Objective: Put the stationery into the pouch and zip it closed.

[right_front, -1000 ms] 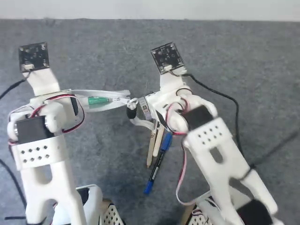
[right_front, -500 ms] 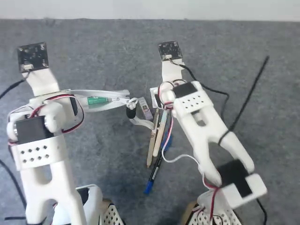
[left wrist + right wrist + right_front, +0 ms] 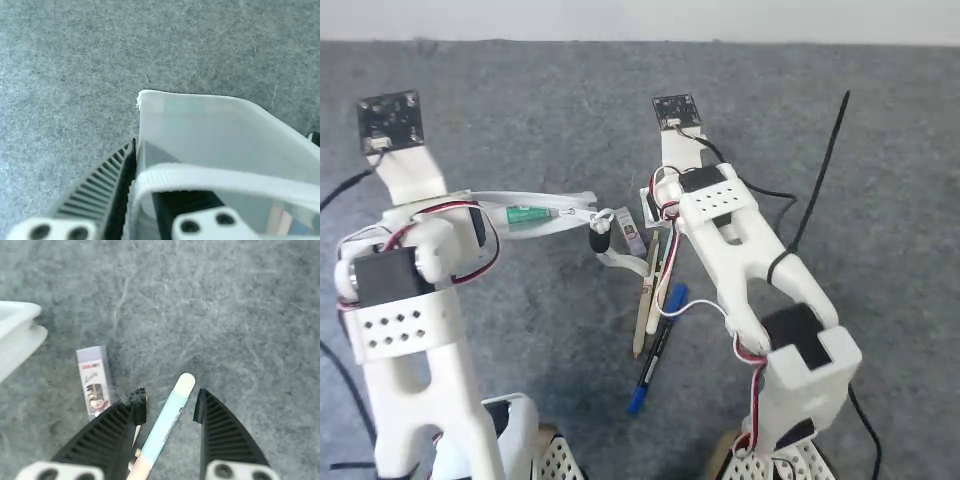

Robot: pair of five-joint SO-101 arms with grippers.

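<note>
My left gripper (image 3: pixel 142 200) is shut on the zipper edge of the translucent white pouch (image 3: pixel 210 140). In the high view the pouch (image 3: pixel 545 205) hangs from it at the left, with a green item (image 3: pixel 528 213) inside. My right gripper (image 3: pixel 170 402) is open and points down, one finger on each side of a pale blue pen (image 3: pixel 165 420). A purple-sleeved eraser (image 3: pixel 92 382) lies beside it. In the high view the eraser (image 3: pixel 633 238), the pale pen (image 3: pixel 665 262), a wooden pencil (image 3: pixel 642 320) and a blue-capped pen (image 3: pixel 655 350) lie together under the right arm.
The grey felt mat (image 3: pixel 520 90) covers the table. A small black piece (image 3: pixel 600 240) sits at the pouch's open end near the eraser. A black cable (image 3: pixel 820 170) sticks up beside the right arm. Both arm bases (image 3: pixel 500 440) stand at the near edge.
The right arm has stretched forward and come down over the stationery, so its fingers now straddle the pale blue pen. The left arm and the pouch have kept still.
</note>
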